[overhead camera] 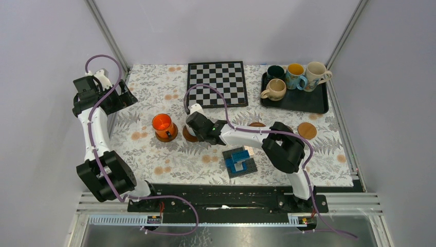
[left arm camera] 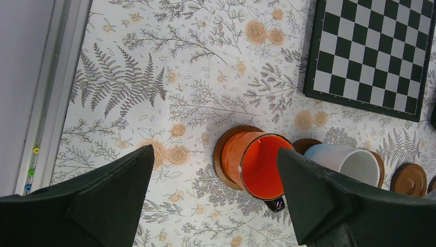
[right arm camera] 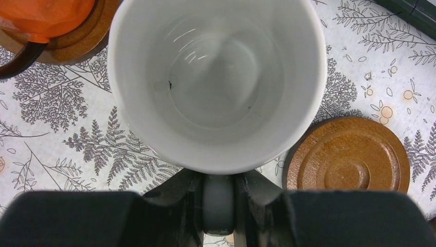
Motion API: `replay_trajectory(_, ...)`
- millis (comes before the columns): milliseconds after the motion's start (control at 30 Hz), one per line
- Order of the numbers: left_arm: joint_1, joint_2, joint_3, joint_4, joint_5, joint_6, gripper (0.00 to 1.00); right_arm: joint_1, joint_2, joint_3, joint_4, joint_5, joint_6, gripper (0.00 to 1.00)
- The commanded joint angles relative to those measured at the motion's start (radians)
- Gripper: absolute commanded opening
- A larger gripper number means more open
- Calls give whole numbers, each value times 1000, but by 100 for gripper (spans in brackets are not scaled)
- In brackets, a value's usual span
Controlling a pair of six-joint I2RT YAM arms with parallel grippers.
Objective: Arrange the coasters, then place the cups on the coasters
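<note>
An orange cup (overhead camera: 162,126) (left arm camera: 259,164) stands on a brown coaster (left arm camera: 222,154) at the table's middle left. Just to its right, my right gripper (overhead camera: 196,121) (right arm camera: 218,195) is shut on the grey handle of a white cup (right arm camera: 216,82) (left arm camera: 344,162), which is over a second coaster (left arm camera: 306,145); contact cannot be told. A bare coaster (right arm camera: 349,162) (left arm camera: 410,178) lies to the right of the white cup, and another coaster (overhead camera: 307,130) lies further right. My left gripper (overhead camera: 119,96) (left arm camera: 215,150) hangs open, high at the back left, with nothing between its fingers.
A black tray (overhead camera: 303,103) at the back right holds a dark green cup (overhead camera: 275,72), a blue cup (overhead camera: 295,75), a patterned cream cup (overhead camera: 315,73) and a beige cup (overhead camera: 275,89). A chessboard (overhead camera: 217,82) lies at the back centre. A blue-and-grey block (overhead camera: 239,161) sits near the front.
</note>
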Motion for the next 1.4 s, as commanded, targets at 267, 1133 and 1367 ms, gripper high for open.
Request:
replay_trajectory(267,9,-12,-20,31,-13,0,99,30,2,47,80,86,53,2)
replay_trajectory(1133,22,-11,-31,31,-28,9,99,52,23,74,30,36,120,50)
replay_trajectory(1367,23,-12,-23,17,-17,27,99,53,-16,69,20,21,79,71)
